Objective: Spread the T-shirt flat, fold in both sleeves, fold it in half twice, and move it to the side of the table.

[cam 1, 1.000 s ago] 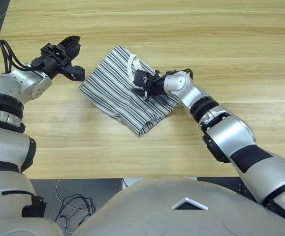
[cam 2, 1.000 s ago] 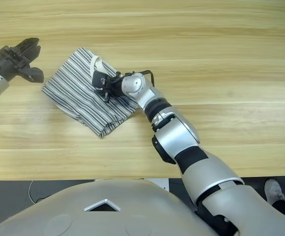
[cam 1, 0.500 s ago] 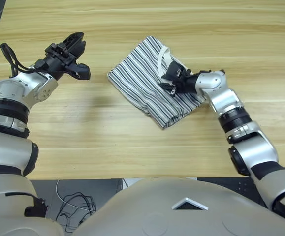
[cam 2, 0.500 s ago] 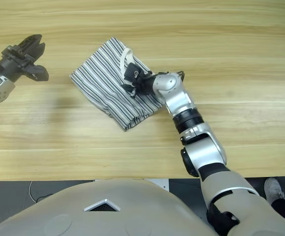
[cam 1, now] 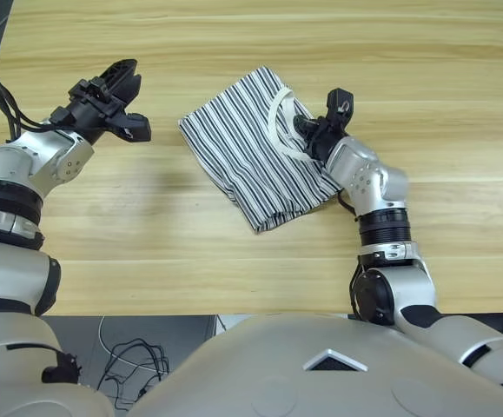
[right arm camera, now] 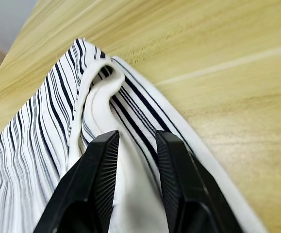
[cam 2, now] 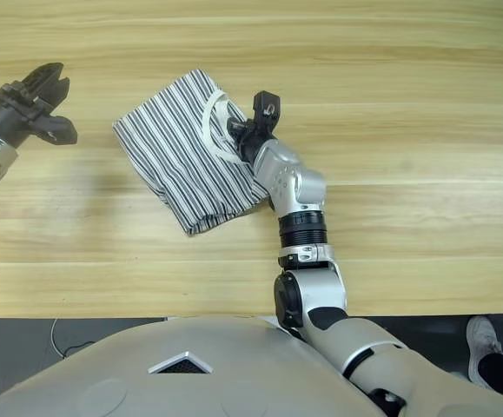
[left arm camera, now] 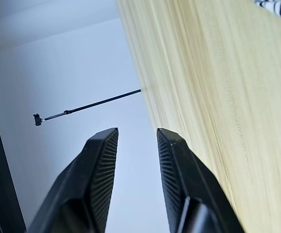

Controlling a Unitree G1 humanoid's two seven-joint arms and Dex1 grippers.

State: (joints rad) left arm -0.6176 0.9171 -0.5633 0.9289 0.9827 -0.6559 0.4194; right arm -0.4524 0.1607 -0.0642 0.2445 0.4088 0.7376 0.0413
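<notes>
Black-and-white striped T-shirt [cam 1: 242, 156], folded, lies mid-way on wood surface [cam 1: 425, 52], long axis diagonal. R jaws, slightly parted, straddle its collar [right arm camera: 95, 94], apparently w/o pinching; L jaws, spread and empty, hover well apart: R arm nearer.

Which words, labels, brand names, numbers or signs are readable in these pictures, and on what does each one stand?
None can be read.
The folded black-and-white striped T-shirt shows only stripes and a white collar, with no label in sight.
The light wooden table shows only grain.
</notes>
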